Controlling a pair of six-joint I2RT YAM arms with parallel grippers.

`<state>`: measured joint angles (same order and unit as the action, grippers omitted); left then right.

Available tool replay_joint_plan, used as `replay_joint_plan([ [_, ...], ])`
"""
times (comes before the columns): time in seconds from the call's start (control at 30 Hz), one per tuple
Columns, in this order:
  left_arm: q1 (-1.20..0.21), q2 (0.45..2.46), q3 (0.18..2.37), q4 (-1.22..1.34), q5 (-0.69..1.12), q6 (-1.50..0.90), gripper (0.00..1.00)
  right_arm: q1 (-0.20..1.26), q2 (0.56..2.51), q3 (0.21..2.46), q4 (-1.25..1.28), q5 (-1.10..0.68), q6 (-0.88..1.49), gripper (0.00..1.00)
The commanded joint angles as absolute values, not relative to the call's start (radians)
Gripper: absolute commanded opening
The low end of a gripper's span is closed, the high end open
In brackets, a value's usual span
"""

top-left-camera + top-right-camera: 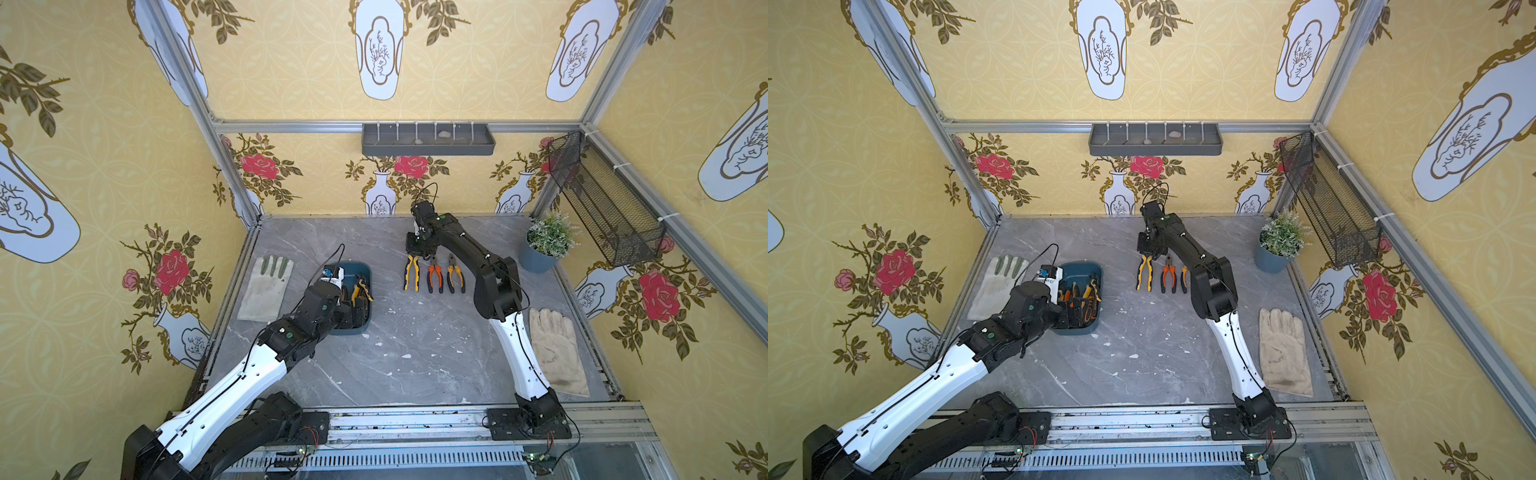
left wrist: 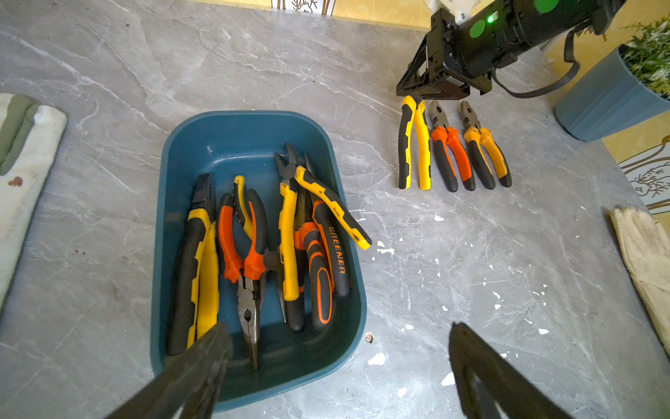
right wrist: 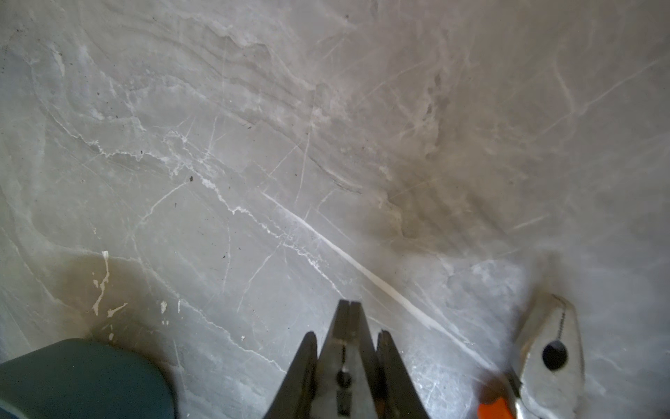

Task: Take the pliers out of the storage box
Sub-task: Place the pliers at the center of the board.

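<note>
Grey marble table (image 1: pixel 415 365) carries the teal storage box (image 2: pixel 246 125), and several pliers (image 2: pixel 253 254) lie inside it, their long axes along the box's length. Three more lie in a row (image 1: pixel 434 276) on the table, well apart from the box, on its right-arm side. The left gripper (image 2: pixel 339 328) hangs over the box's near end, jaws wide and empty. It is the nearer one, and the pliers stretch straight away from it. The right gripper (image 3: pixel 348 337) is clamped on the head of the yellow pliers (image 1: pixel 411 272), the row's member closest to the box.
</note>
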<state>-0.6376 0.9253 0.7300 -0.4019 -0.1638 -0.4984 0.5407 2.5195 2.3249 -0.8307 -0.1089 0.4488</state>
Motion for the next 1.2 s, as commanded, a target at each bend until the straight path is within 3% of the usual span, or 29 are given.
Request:
replay_joint_plan([
  [0.0, -0.637, 0.933, 0.724, -0.381, -0.155, -0.502, 0.95, 0.544, 2.533, 2.32, -0.829, -0.082, 0.448, 0.24],
  [1.17, -0.637, 0.921, 0.711, -0.383, -0.161, -0.504, 0.95, 0.58, 2.572, 2.307, -0.815, 0.001, 0.468, 0.39],
])
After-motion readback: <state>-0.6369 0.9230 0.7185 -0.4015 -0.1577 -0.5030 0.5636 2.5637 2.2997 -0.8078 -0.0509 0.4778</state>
